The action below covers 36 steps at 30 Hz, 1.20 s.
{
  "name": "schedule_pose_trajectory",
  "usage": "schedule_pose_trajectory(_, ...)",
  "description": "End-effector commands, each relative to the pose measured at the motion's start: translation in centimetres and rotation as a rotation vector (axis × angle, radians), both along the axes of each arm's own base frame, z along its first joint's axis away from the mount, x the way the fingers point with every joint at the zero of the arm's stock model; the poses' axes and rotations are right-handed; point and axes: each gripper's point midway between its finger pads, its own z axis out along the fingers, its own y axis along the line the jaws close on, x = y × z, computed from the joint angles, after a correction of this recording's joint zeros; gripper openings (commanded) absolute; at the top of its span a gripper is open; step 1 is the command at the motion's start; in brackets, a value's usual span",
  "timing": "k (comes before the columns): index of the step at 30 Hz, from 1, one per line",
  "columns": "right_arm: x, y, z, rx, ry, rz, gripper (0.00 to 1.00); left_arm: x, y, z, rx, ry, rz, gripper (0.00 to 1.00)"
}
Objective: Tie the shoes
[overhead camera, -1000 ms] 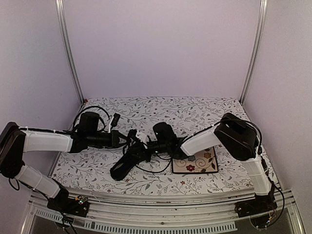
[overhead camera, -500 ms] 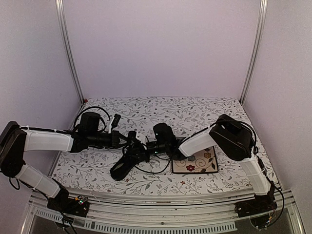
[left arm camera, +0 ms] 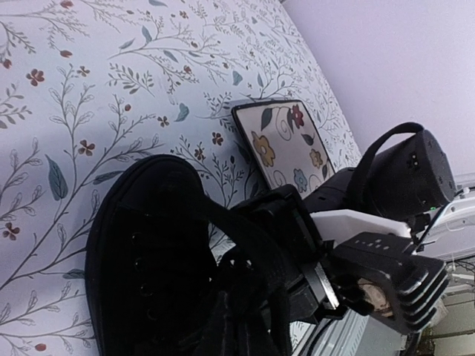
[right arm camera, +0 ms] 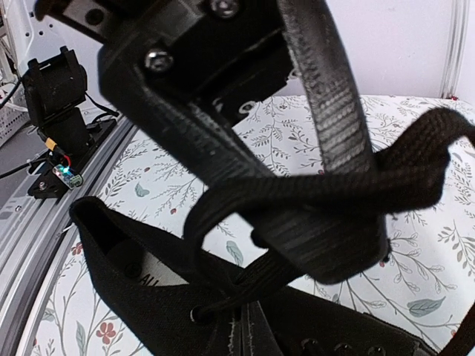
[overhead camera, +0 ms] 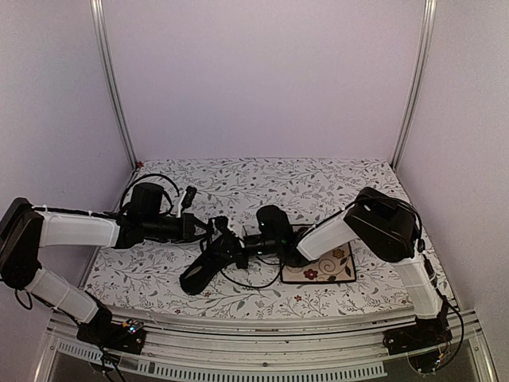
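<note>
Just floral cloth [overhead camera: 262, 179], shoe [overhead camera: 199, 274], plate — lilac walls [overhead camera: 262, 79]

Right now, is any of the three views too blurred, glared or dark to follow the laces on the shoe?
Top external: even, glare-free light, but the shoe reads as a dark blot, detail lost. Left wrist: the shoe is near-featureless black; the floral plate is sharp. Right wrist: the left gripper and the lace in it sit close to the lens, large and soft.
</note>
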Motion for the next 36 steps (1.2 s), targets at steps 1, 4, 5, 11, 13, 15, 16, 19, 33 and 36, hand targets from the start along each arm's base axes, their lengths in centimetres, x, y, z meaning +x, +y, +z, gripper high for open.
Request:
schedule_pose_trajectory(1,0.2,-1.2,3.8,0.043,-0.02,-0.062,0.02,0.7,0.4,0.6,0.006,-0.031,0.014,0.0)
schedule_pose_trajectory(4,0.5,-2.6,4.4,0.037,-0.021,-0.127,0.02,0.6,0.6,0.6,0.008,-0.037,0.018,0.0)
schedule_pose_trajectory(5,0.5,-3.1,4.6,0.03,-0.023,-0.149,0.02,0.6,0.7,0.5,0.009,-0.036,0.021,0.0)
schedule_pose_trajectory(11,0.9,-5.4,3.7,-0.061,-0.018,-0.247,0.02,0.3,0.8,0.1,0.009,-0.034,0.009,0.0)
schedule_pose_trajectory(13,1.0,-6.0,3.3,-0.09,-0.006,-0.267,0.02,0.1,0.8,0.1,0.009,-0.036,0.007,0.0)
schedule_pose_trajectory(15,1.0,-6.6,3.0,-0.125,0.025,-0.29,0.02,0.1,0.9,-0.2,0.016,-0.035,0.009,0.0)
schedule_pose_trajectory(16,1.0,-6.8,2.9,-0.143,0.043,-0.299,0.02,0.1,1.0,-0.4,0.022,-0.031,0.012,0.0)
schedule_pose_trajectory(19,0.5,-7.7,2.3,-0.201,0.112,-0.316,0.02,-0.2,1.4,-1.5,0.044,-0.006,0.018,0.0)
schedule_pose_trajectory(33,-3.2,-8.9,0.9,-0.401,0.363,-0.312,0.02,-2.9,3.1,-4.4,0.087,0.099,0.05,0.47)
schedule_pose_trajectory(36,-3.3,-9.4,0.8,-0.416,0.39,-0.33,0.02,-3.9,3.6,-4.7,0.086,0.118,0.058,0.57)
